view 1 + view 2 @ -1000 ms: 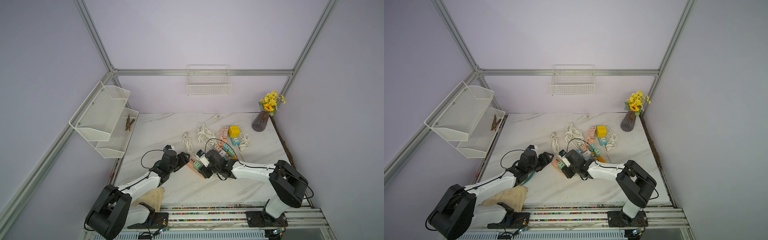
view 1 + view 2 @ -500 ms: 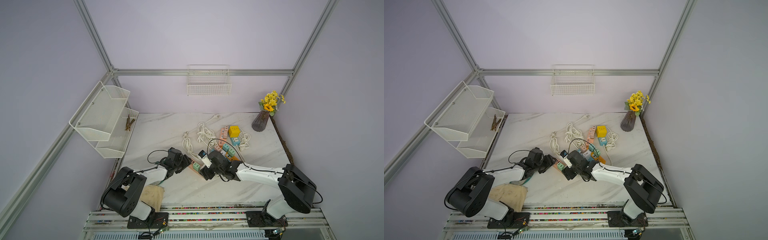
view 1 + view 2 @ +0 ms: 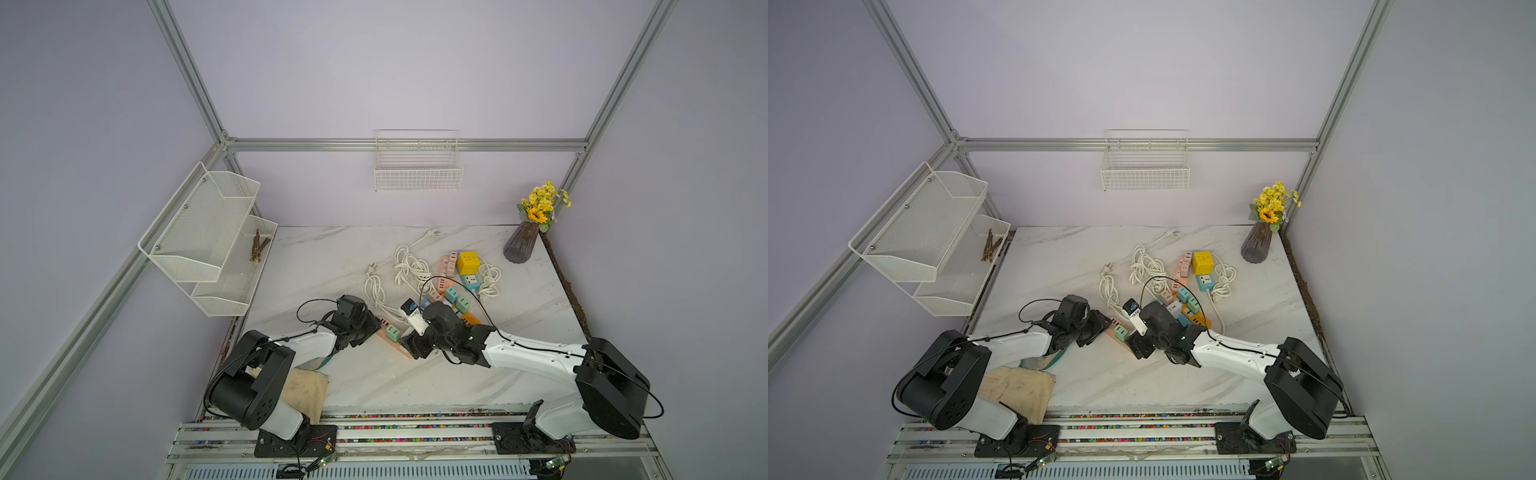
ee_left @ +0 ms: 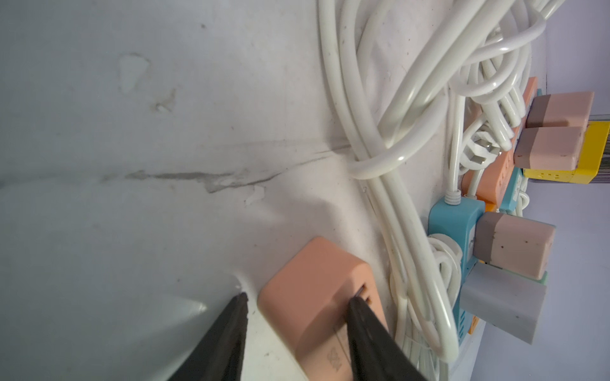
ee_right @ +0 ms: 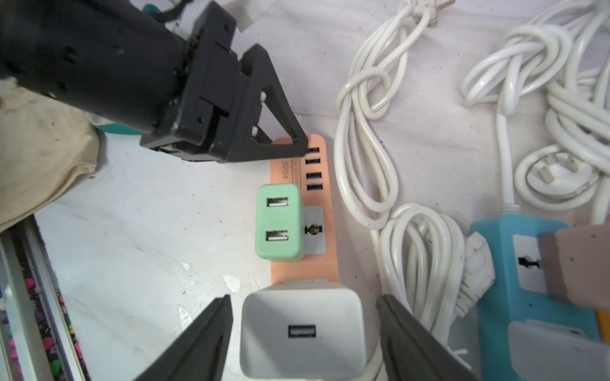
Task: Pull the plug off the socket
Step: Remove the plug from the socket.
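Observation:
An orange power strip [image 5: 303, 270], the socket, lies flat near the table's front middle in both top views [image 3: 382, 323] [image 3: 1113, 322]. A mint-green plug [image 5: 279, 221] [image 3: 392, 331] and a white plug [image 5: 302, 326] sit in it. My right gripper [image 5: 302, 297] [image 3: 409, 347] is open and hangs over the white plug, one finger on each side with a gap on both. My left gripper [image 4: 300, 298] [image 3: 372, 326] straddles the strip's USB end. One finger touches the strip; the other stands a sliver off it.
Knotted white cords [image 3: 409, 266] lie right behind the strip. A blue strip [image 5: 515, 264], pink plugs and a yellow cube socket [image 3: 468, 262] crowd the back right. A vase [image 3: 519, 247] stands at the far right corner, a cloth [image 3: 303, 390] at the front left, a wire shelf [image 3: 208, 237] on the left wall.
My left gripper has slid in onto the strip's end and its jaws have narrowed round it. My right gripper has opened wider over the white plug.

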Controlling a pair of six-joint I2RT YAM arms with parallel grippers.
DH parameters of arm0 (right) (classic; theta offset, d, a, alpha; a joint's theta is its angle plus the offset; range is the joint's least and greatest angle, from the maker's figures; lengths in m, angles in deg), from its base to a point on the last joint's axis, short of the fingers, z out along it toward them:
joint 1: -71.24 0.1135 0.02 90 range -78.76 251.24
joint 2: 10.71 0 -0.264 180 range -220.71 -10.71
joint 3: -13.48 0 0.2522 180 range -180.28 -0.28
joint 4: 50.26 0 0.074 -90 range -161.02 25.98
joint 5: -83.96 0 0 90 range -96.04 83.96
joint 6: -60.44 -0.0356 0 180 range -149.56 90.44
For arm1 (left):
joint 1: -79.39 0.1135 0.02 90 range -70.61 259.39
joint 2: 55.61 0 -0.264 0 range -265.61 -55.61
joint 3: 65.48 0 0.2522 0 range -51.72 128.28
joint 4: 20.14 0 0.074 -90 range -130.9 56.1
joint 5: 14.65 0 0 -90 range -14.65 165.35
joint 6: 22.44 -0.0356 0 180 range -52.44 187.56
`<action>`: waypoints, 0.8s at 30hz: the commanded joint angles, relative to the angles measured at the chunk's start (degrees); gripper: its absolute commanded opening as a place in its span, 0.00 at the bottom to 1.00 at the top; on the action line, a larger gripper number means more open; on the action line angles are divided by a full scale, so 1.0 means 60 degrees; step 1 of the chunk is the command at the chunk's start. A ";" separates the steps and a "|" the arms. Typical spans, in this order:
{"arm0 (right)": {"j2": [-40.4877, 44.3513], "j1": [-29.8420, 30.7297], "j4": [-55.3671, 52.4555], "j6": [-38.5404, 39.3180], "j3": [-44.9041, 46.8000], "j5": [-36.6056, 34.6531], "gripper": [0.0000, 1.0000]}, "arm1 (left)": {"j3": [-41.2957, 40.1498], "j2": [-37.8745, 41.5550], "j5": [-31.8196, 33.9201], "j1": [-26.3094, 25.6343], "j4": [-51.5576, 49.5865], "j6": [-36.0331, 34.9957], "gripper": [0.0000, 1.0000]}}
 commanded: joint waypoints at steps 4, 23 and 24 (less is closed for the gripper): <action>-0.0055 0.0046 -0.0312 -0.0102 -0.0234 -0.0272 0.74 | 0.0133 0.0059 -0.0282 -0.0008 -0.0283 0.0208 0.51; -0.0981 0.0383 -0.1189 0.0582 -0.0956 0.0022 0.50 | 0.0726 -0.0730 0.0204 0.0062 -0.1410 0.0098 0.51; -0.1066 0.0383 -0.1295 0.0561 -0.1022 -0.0157 0.52 | 0.0733 -0.0771 0.0204 0.0080 -0.1424 0.0084 0.51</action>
